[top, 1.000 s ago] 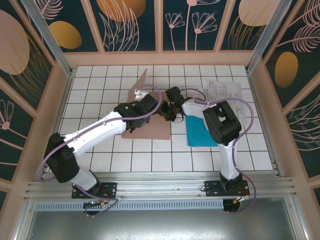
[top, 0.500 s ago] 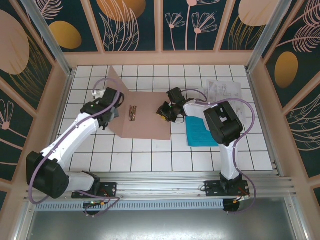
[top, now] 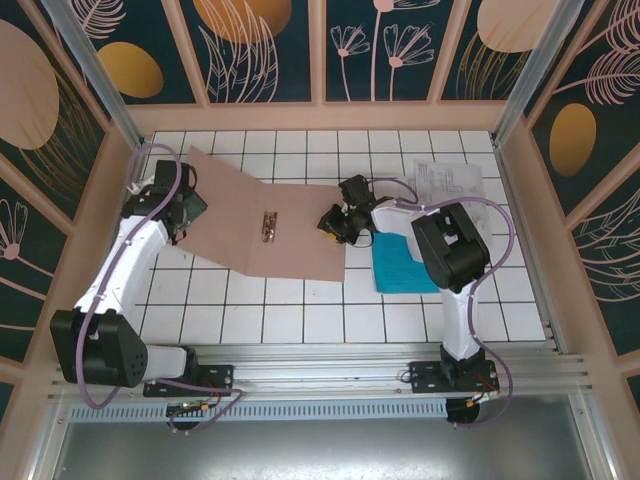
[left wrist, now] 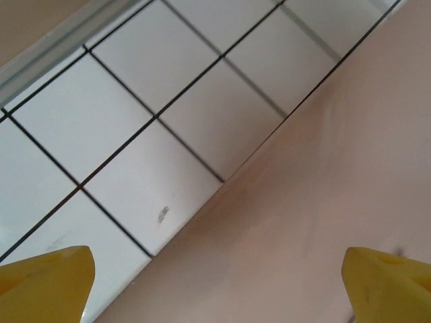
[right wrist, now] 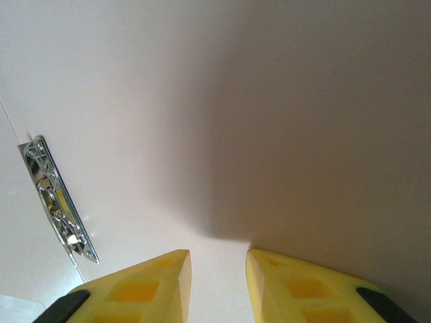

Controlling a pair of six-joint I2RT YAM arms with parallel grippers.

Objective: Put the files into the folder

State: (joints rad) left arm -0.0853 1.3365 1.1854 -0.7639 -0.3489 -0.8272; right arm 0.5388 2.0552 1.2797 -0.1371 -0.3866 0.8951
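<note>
The right arm (top: 447, 248) covers part of the teal sheet (top: 395, 268)

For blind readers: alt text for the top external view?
A brown folder lies open on the tiled table. The open left gripper is at its left flap, the right gripper at its right edge beside a teal sheet.

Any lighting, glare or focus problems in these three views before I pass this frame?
Top external: even light, sharp throughout, no glare on the open folder. Left wrist: lines between the tiles are crisp, and the folder is washed out to pale pink. Right wrist: a broad shadow darkens the folder's right half, the metal clip glints, and the near yellow fingertips look slightly soft.
</note>
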